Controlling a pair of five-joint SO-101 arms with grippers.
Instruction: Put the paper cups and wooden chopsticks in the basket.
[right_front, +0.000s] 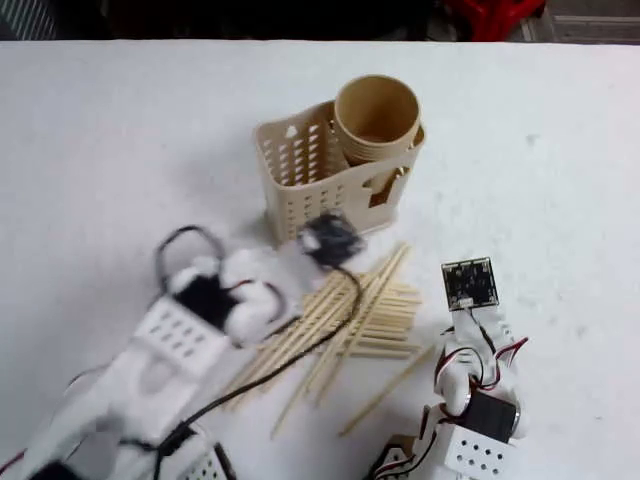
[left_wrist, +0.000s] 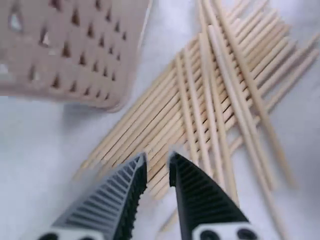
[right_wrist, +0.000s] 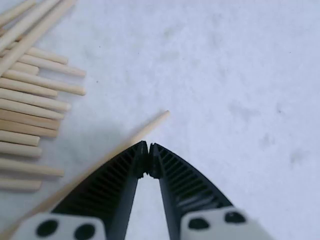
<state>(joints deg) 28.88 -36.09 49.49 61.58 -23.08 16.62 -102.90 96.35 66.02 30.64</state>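
Right up close, the right claw (right_wrist: 148, 152), black ribbed plastic on a white arm, has its two tips pressed together with nothing pinched between them. It sits low over the white table (right_front: 120, 130), and a single stray chopstick (right_wrist: 145, 131) runs just beside and under one of its fingers, but it's lying loose on the table, not gripped.

Over on the other side, the left claw (left_wrist: 158, 162) is the same black ribbed kind, with its jaws a little parted and holding nothing. It hangs above the near edge of the loose pile of pale wooden chopsticks (right_front: 355, 315), which is fanned out flat on the table between the two arms. Can't tell if the tips actually touch the sticks.

Just behind that pile stands the beige perforated plastic basket (right_front: 300, 190), upright, and the stack of tan paper cups (right_front: 377, 115) is already in its right-hand compartment, rims poking above the basket wall. No chopsticks visible in the basket.
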